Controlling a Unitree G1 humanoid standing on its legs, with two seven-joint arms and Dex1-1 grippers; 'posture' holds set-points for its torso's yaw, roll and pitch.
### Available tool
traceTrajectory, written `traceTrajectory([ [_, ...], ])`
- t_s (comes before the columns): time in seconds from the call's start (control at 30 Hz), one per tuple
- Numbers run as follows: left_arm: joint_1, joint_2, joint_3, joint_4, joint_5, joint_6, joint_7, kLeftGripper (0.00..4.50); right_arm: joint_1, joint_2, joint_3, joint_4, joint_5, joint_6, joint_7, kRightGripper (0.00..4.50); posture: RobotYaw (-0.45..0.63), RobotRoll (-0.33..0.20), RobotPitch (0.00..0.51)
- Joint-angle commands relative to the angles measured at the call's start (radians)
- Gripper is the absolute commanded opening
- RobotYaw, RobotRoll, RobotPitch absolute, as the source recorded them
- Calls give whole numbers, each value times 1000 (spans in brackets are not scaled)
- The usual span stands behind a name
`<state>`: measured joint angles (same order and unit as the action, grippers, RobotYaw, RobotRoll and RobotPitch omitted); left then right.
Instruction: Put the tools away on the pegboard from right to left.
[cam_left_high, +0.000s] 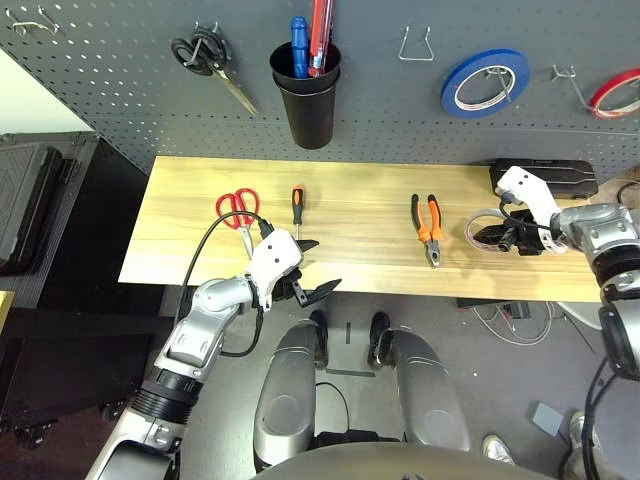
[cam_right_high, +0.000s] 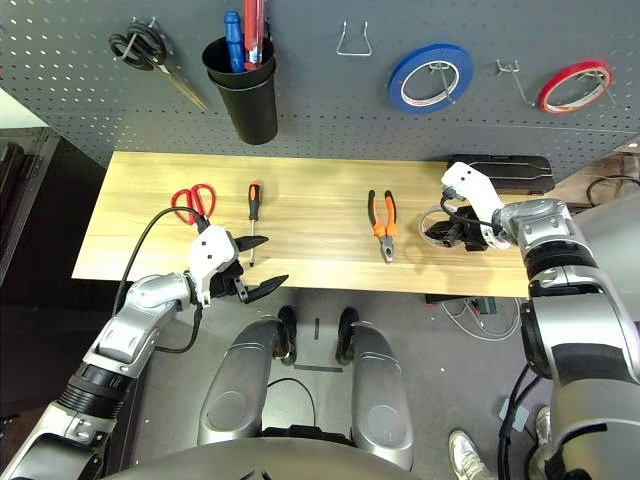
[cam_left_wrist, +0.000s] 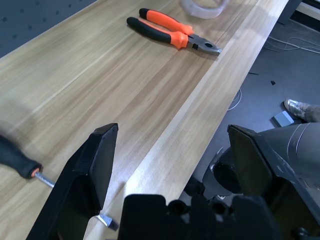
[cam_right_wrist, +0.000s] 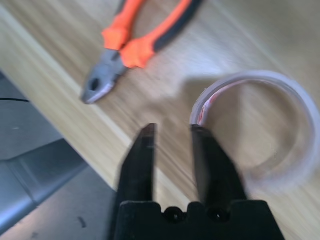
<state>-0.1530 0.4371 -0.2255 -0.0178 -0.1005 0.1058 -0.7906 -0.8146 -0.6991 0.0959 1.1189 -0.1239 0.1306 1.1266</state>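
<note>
Tape roll (cam_right_wrist: 260, 135) lies flat just beside right gripper (cam_right_wrist: 172, 131), rim by one fingertip, jaws narrowly parted and empty; left gripper (cam_left_high: 312, 268) wide open, far off.

Desk: you have a pale wooden desk (cam_left_high: 200, 215) with visible grain, set flush against the back wall.
Wall: to your left, past the dark panel's slanted edge, a strip of cream wall (cam_left_high: 30, 100) shows.
Floor: below the desk's front edge you see dark grey floor (cam_left_high: 450, 340), with loose cables (cam_left_high: 520, 322) trailing at the right.
Furniture: at your far left stands a black cabinet (cam_left_high: 40, 210), beside the desk's end.
Light: even and soft, with faint shadows on the wood.
</note>
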Motion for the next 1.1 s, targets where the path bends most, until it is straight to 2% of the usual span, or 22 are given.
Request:
traceTrajectory([
  [0.03,4,-8,-24,29,13,-10,-9,4500,30,-15,11,-5,-16,-32,-22,2840,177,0,302],
  [0.17,2,-9,-25,31,12,-14,-8,4500,42,-12,34,2,-50,-113,-73,4358,179,0,300],
  [0.2,3,-8,-24,30,11,-15,-9,4500,41,-10,39,7,-58,-126,-84,4478,179,0,300],
  [0.73,90,41,1,-117,-12,55,-9,4500,12,73,101,152,-148,-179,-246,4478,232,0,366],
  [0.93,123,60,9,-186,-21,101,-2,4500,-3,105,108,192,-178,-167,-338,4478,254,0,381],
  [1.1,134,63,11,-215,-23,126,5,4500,-4,121,107,202,-187,-157,-338,4478,259,0,385],
])
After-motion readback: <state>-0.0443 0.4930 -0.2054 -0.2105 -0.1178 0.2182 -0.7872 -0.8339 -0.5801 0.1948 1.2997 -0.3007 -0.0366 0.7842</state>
